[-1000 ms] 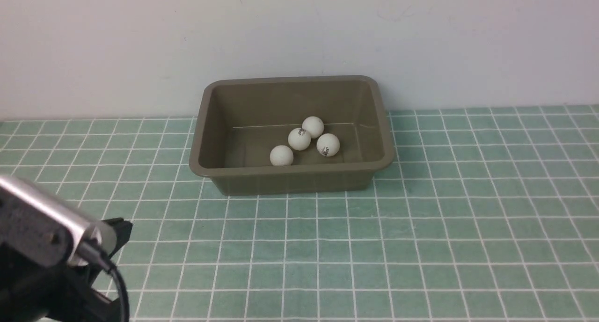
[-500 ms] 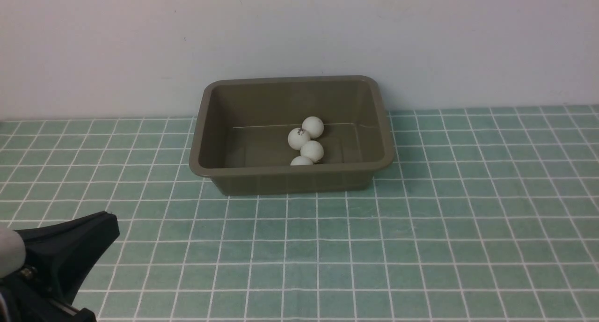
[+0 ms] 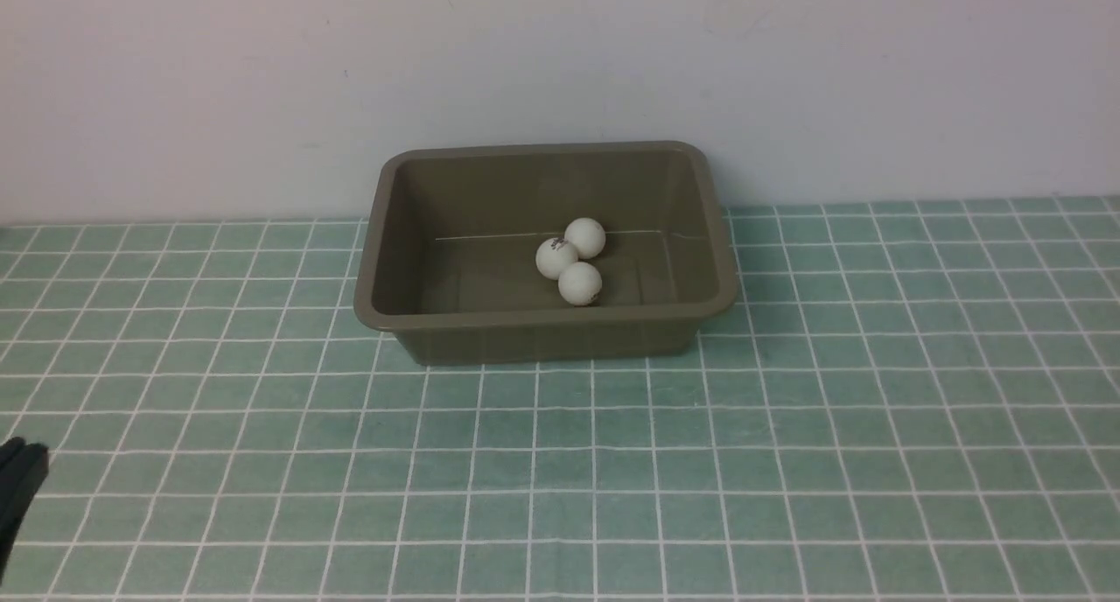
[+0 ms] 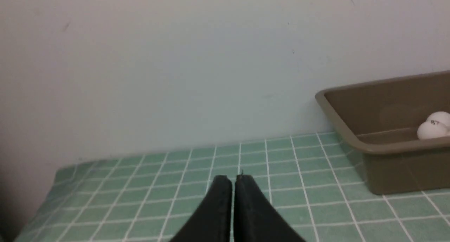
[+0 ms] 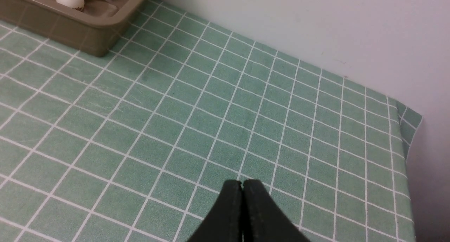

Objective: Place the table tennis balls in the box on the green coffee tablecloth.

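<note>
The box [image 3: 542, 252] sits toward the back of the green checked cloth [image 3: 787, 427], close to the wall, and three white balls [image 3: 570, 259] are huddled together on its floor, right of centre, touching or nearly touching one another. From the front I can't see any ball lying out on the cloth; whether more sit low behind the box's near wall I can't tell.

The left gripper [image 4: 233, 180] hangs well above the cloth, well off to the left of the box, its jaws pressed together with nothing between them. In the front view only a dark sliver of that arm shows at the lower left edge. The right gripper [image 5: 242, 184] is over bare cloth well to the right of the box, jaws likewise closed and empty.

To my eye the loading is done or very nearly so, and the step in hand is simply getting both arms clear. Doing that well means staying wide of the box: it is light plastic on a cloth, and I'd expect a nudge to its rim to slide it or set the balls rolling. Staying clear of the cloth matters too, since a snagged tip could drag the fabric and the box with it. If any ball is missing, it is worth checking along the wall behind the box
</note>
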Robot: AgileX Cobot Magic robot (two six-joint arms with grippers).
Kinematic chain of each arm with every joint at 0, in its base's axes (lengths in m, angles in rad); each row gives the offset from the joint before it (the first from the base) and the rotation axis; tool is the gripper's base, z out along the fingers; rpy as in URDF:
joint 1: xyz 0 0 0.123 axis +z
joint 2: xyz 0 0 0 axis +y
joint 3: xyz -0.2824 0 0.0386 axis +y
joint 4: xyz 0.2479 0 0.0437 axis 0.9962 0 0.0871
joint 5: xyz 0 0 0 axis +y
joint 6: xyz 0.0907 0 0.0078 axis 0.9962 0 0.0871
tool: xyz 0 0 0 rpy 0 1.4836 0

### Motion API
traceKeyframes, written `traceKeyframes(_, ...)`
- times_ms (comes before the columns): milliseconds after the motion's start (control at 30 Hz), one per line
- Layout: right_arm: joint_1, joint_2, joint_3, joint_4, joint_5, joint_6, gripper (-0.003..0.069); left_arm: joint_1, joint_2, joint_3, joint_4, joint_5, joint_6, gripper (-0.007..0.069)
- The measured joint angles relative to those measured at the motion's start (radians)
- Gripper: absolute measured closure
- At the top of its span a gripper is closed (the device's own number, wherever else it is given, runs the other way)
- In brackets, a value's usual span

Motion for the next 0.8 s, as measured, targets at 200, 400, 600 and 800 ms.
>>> traceKeyframes(200, 0.0, 0.0, 0.0, 0.0, 0.0, 0.0, 0.0676, 0.024, 0.0, 0.001, 0.244, 0.198, -0.291, 0.0629)
traceKeyframes(400, 0.0, 0.0, 0.0, 0.0, 0.0, 0.0, 0.0676, 0.027, 0.0, 0.002, 0.277, 0.31, -0.349, 0.0629)
traceKeyframes(600, 0.0, 0.0, 0.001, 0.0, 0.0, 0.0, 0.0676, 0.027, 0.0, 0.002, 0.276, 0.313, -0.353, 0.0629)
traceKeyframes(800, 0.0, 0.0, 0.001, 0.0, 0.0, 0.0, 0.0676, 0.027, 0.0, 0.002, 0.276, 0.313, -0.353, 0.0629)
